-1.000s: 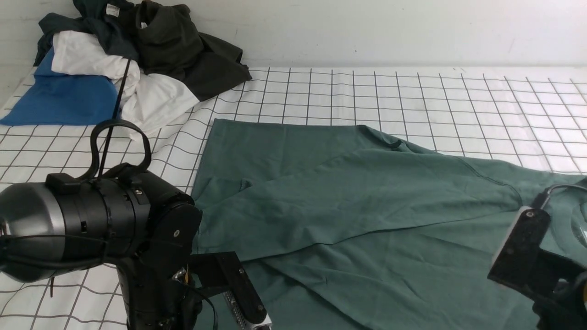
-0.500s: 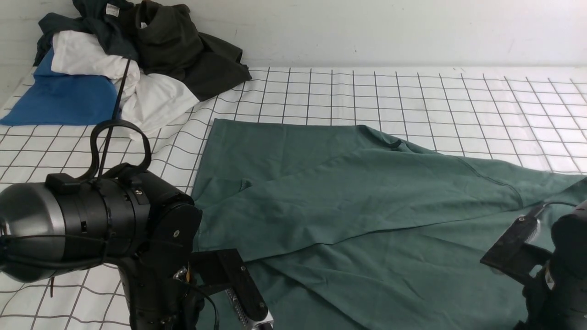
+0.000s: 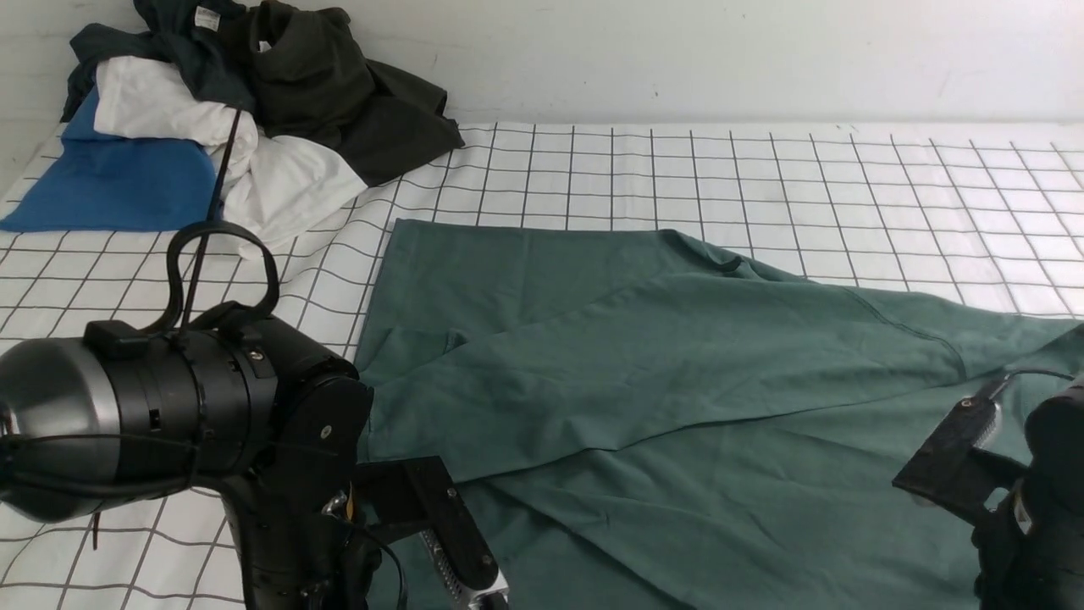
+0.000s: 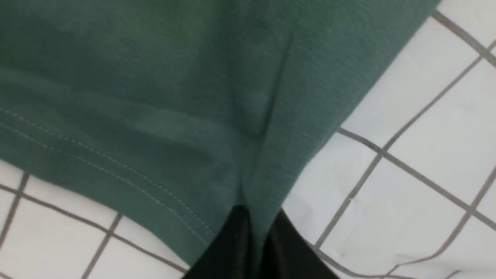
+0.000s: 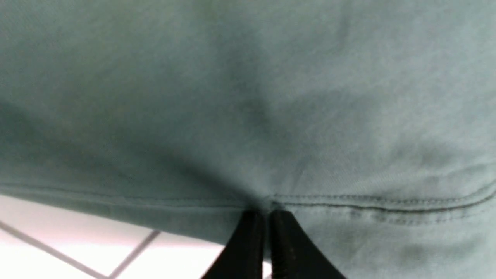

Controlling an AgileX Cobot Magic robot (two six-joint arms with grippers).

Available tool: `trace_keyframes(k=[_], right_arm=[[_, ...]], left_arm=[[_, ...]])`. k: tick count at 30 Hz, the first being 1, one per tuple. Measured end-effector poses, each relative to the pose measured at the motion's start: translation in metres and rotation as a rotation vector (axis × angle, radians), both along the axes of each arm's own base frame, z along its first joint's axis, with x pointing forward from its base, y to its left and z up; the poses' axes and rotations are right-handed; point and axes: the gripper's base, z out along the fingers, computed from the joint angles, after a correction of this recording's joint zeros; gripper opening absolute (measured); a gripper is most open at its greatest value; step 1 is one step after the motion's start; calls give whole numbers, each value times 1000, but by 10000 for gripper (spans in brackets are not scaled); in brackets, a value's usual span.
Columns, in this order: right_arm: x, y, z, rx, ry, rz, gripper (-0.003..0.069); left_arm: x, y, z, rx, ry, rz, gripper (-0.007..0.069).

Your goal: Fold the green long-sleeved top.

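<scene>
The green long-sleeved top (image 3: 644, 373) lies spread over the middle and right of the checked table, with one sleeve folded across its body. My left gripper (image 4: 256, 223) is shut on the top's stitched hem (image 4: 116, 170) at a corner by the near left edge. My right gripper (image 5: 267, 221) is shut on the top's fabric just below a stitched seam (image 5: 368, 201). In the front view the left arm (image 3: 212, 407) fills the lower left and the right arm (image 3: 1008, 474) sits at the lower right; both sets of fingertips are hidden there.
A heap of other clothes lies at the back left: a bright blue garment (image 3: 110, 182), a white one (image 3: 279, 182) and a dark olive-black one (image 3: 339, 93). The checked cloth (image 3: 804, 178) runs back to a white wall.
My right arm has dropped lower onto the top and its gripper has gone from open to shut on the fabric. The left arm and the top's lie are unchanged.
</scene>
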Motion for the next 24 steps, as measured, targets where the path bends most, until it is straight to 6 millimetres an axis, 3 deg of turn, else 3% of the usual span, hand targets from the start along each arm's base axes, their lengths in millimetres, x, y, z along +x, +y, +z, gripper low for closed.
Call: trace_keyframes(k=[8,16,21,24], right_arm=[[1,-2,29,5,-106,12,-7],[32,-3,74,63,-227,-46,-7],[53,-17,99,120,-296,-95,-8],[77,-28,109,164,-320,-127,-8]], left_arm=[[11,-7,13,-28,-54,-5,13],[28,-8,32,-33,-116,-5,13],[54,9,52,-63,-182,77,13],[85,27,78,-108,-267,122,13]])
